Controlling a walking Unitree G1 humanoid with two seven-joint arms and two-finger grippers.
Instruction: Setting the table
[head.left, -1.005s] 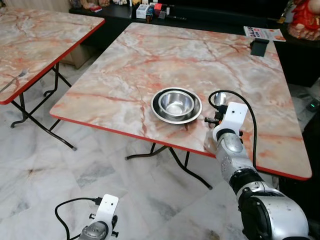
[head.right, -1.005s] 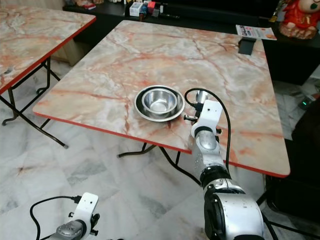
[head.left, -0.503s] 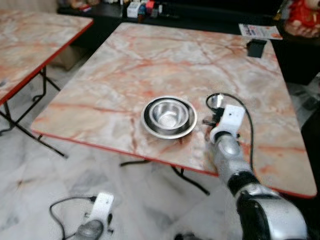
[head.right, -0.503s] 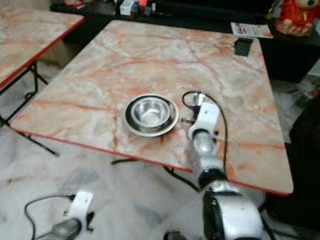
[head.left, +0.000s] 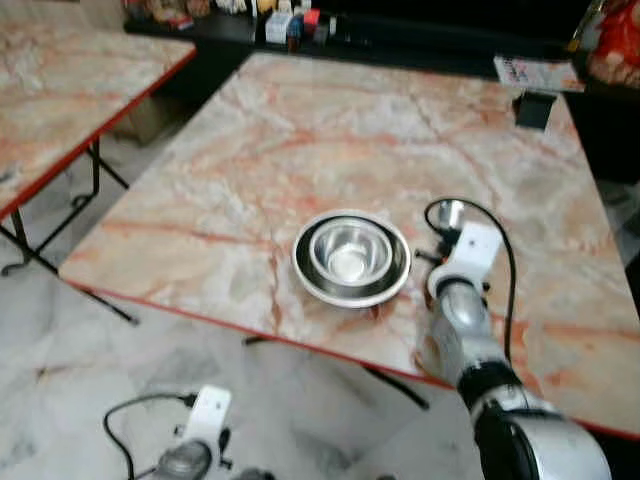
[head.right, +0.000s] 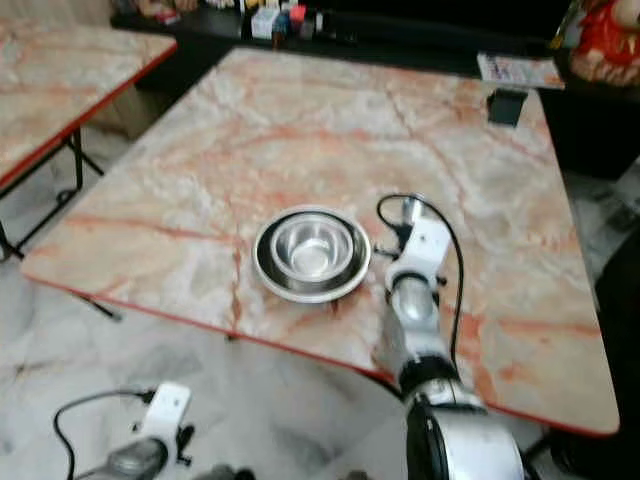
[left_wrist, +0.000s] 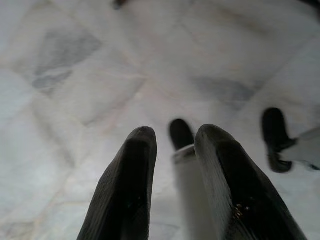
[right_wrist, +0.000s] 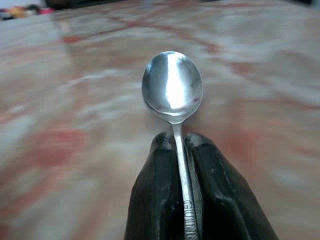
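Right gripper (right_wrist: 181, 145) pinching spoon (right_wrist: 172, 87) handle, over table (head.left: 250, 150), beside bowl (head.left: 350, 252)

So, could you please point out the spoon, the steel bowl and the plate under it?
spoon (right_wrist: 172, 87), right wrist view, middle of its shiny bowl.
steel bowl (head.left: 350, 252), left eye view, its inside bottom.
plate (head.left: 303, 270), left eye view, the bare rim beside the bowl.
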